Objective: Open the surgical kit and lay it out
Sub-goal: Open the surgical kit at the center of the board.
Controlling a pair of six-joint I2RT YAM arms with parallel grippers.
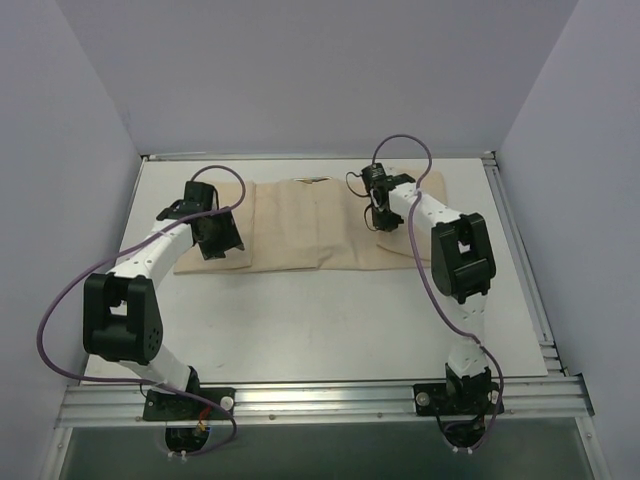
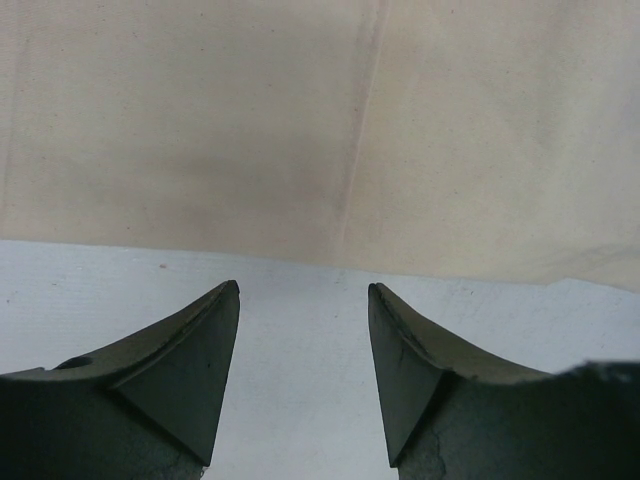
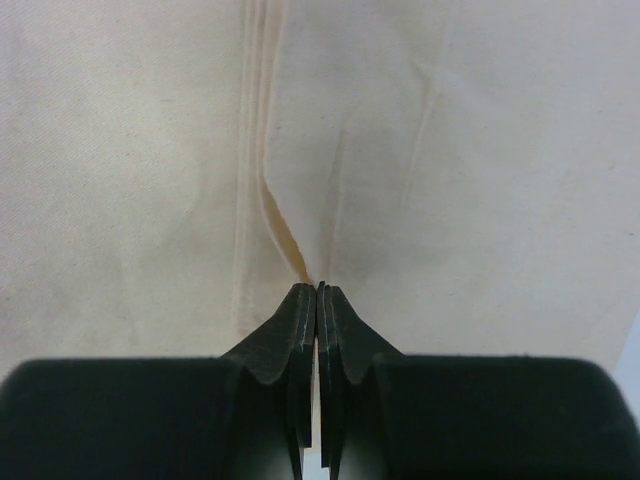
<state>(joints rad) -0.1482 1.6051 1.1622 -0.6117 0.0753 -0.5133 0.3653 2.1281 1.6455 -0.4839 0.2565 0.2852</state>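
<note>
The top view shows 1 beige cloth wrap (image 1: 300, 225), 2 arms and 1 white table (image 1: 330, 310). The wrap lies flat and folded shut toward the table's far edge, with several lengthwise creases, and anything inside it is hidden. A thin dark sliver sits at the wrap's far edge, too small to identify. The left gripper (image 1: 220, 248) hangs over the wrap's near left corner, and the right gripper (image 1: 377, 218) is over the wrap's right part. Only the left wrist view shows that arm's 2 fingers (image 2: 200, 340) standing well apart with nothing between them, above bare table just beside the wrap's near hem. Only the right wrist view shows that gripper's 2 fingers pressed together, clamped on a raised pucker of the wrap beside a stitched fold line.
</note>
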